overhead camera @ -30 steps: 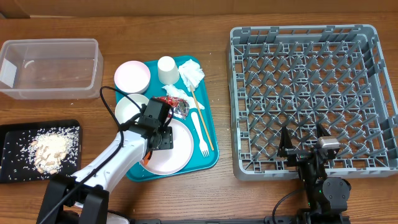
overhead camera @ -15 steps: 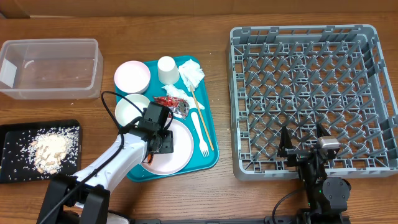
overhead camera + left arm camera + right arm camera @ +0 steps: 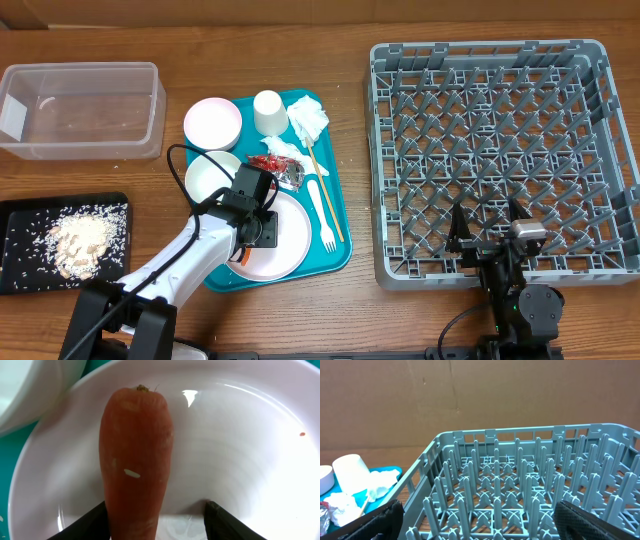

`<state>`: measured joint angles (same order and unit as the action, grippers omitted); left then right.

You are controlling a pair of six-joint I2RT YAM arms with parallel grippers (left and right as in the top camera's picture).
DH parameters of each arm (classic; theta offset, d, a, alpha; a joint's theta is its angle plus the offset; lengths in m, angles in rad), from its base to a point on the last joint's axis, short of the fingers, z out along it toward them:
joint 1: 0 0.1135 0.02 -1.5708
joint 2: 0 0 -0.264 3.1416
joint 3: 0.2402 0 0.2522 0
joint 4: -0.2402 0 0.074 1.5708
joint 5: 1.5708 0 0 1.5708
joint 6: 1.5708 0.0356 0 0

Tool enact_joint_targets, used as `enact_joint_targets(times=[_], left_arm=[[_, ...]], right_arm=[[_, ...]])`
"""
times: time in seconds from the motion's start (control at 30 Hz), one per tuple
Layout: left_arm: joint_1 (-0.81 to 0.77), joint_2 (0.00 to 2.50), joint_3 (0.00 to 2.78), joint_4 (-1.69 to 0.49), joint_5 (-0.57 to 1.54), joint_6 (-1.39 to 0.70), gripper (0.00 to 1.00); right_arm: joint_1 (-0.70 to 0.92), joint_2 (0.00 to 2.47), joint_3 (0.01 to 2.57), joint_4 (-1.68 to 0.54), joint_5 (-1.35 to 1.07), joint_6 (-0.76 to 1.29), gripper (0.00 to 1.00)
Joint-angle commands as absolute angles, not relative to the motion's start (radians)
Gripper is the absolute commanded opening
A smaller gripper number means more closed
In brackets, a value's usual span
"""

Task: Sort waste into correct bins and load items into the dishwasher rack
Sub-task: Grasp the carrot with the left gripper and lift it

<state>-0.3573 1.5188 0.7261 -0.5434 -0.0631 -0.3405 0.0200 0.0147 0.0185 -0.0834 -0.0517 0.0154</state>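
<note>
On the round white plate (image 3: 250, 460) lies the carrot (image 3: 135, 460), its stem end pointing away from my left wrist camera and a grain of rice (image 3: 131, 473) stuck to its skin. I have the left tool (image 3: 156, 512) down over the carrot's near end, part open. One finger sits against the carrot's flank and the other stands apart from it over bare plate, so nothing is gripped yet. Straddling it across the width makes sense to me, since a round body would likely roll out of a lengthwise pinch.

From overhead, the plate sits at the near end of the teal tray (image 3: 247, 135), with my arm covering most of the carrot. A small bowl (image 3: 210, 172) lies just beside the plate's rim on the side toward the black tray (image 3: 14, 222). I judge the lift must clear that bowl and the teal tray's lip. With rice and pasta (image 3: 78, 245) already on it, the black tray looks the right place for the carrot, rather than the clear tub (image 3: 80, 105) beyond it.

Farther up the teal tray are a second bowl (image 3: 212, 122), the cup (image 3: 268, 110), a napkin (image 3: 307, 117), the foil wrapper (image 3: 275, 165), the fork (image 3: 322, 212) and the chopsticks (image 3: 325, 190), none of them in my path. My right tool (image 3: 479, 519) hangs at the near edge of the rack (image 3: 486, 50), fingers spread wide, holding nothing.
</note>
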Motion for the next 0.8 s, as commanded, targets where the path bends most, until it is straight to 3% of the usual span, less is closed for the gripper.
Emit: enact_joint_targets(times=[0.0, 0.07, 0.2, 0.57, 0.77], left_arm=[[-0.353, 1.518, 0.729, -0.529, -0.037, -0.316, 0.61], [-0.353, 1.518, 0.729, -0.522, -0.057, -0.313, 0.58], [-0.353, 1.518, 0.729, -0.509, -0.11, -0.31, 0.43], [-0.353, 1.518, 0.729, -0.524, -0.112, -0.31, 0.28], [-0.353, 1.518, 0.768, -0.562, -0.097, -0.315, 0.15]], right_arm=[[0.015, 0.003, 0.008, -0.08, -0.046, 0.02, 1.0], [0.015, 0.003, 0.008, -0.08, -0.046, 0.02, 1.0], [0.015, 0.003, 0.008, -0.08, -0.046, 0.02, 1.0], [0.015, 0.003, 0.008, -0.081, -0.046, 0.02, 1.0], [0.015, 0.003, 0.008, -0.081, -0.046, 0.02, 1.0]])
